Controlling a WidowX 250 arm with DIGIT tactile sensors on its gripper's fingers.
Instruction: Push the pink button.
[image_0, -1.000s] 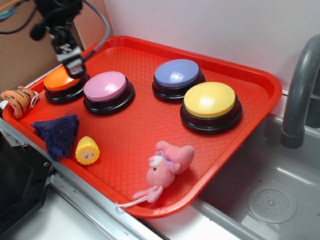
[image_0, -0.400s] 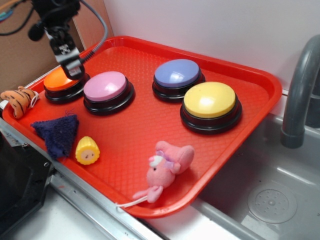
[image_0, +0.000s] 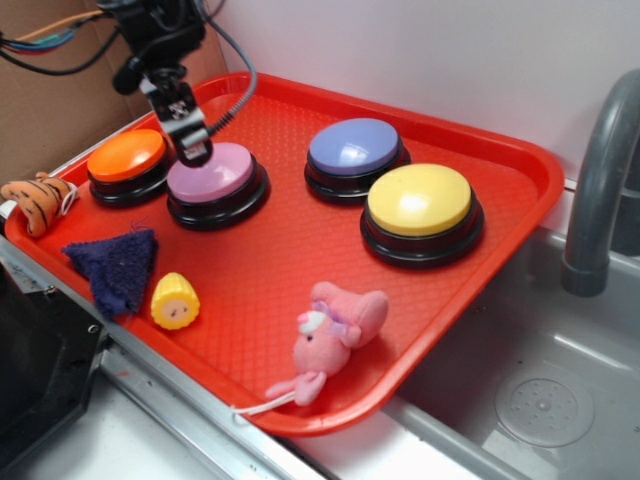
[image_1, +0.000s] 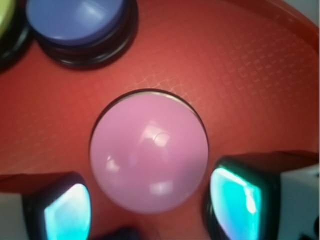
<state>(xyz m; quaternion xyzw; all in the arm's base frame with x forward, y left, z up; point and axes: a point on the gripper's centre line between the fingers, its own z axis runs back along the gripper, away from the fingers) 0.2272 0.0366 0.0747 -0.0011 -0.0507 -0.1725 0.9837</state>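
Pink button (image_1: 149, 152) sits directly beneath our claw (image_0: 193, 150), between its spread, empty fingertips (image_1: 67, 212) on the red tray (image_0: 300, 250). We judge its glossy dome rigid and slick, sprung on a steady black base: press the crown, no grasp needed.

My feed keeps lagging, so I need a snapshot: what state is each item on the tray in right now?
pink button: not visibly pressed, centred under the gripper
gripper: open, fingers straddling the pink dome
orange button: uncovered, untouched
purple-blue button: untouched
yellow button: untouched
pink plush: lying on its side
blue cloth: lying in a rough triangle
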